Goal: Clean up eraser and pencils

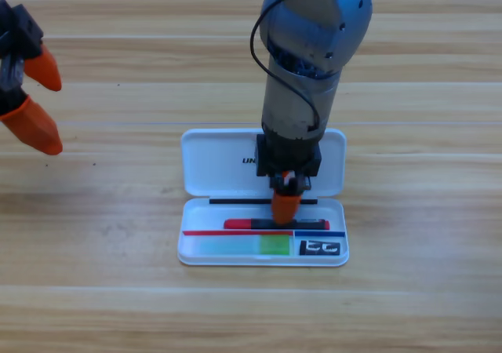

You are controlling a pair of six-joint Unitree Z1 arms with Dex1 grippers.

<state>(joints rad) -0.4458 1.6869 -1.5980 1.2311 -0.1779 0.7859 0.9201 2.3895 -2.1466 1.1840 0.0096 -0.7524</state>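
The white case (212, 161) lies open in the middle of the table, lid towards the back and tray (188, 252) in front. Both pencils lie in the tray: the red-and-black marker (245, 224) along its back part, the pale-green bar (235, 246) along the front. Right of the bar, in the tray's front right corner, sits the dark eraser (320, 248). My right gripper (286, 208) points straight down from the top middle, its orange jaw tip at the marker's middle and hiding that part. My left gripper (55, 114) waits open at the left edge.
The right arm's grey body (310, 70) rises over the case lid and covers its middle. The case and the two arms are all that stands on the wooden table (423, 306).
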